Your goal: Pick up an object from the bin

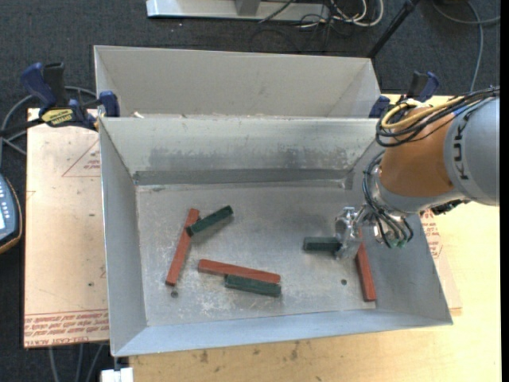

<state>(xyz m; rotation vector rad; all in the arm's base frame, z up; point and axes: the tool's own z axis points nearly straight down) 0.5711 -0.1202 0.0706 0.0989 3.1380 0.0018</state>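
Grey bin (pixel 238 146), right side: the pincer (pixel 347 233) touches or nears a dark green block (pixel 320 246); its spread cannot be told. Likely stiff, light; grip across the narrow sides.

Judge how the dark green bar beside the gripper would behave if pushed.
The dark green bar by the gripper looks straight and flat-sided: probably stiff, unlikely to roll. Lying flat on the bin floor, it would likely slide or pivot.
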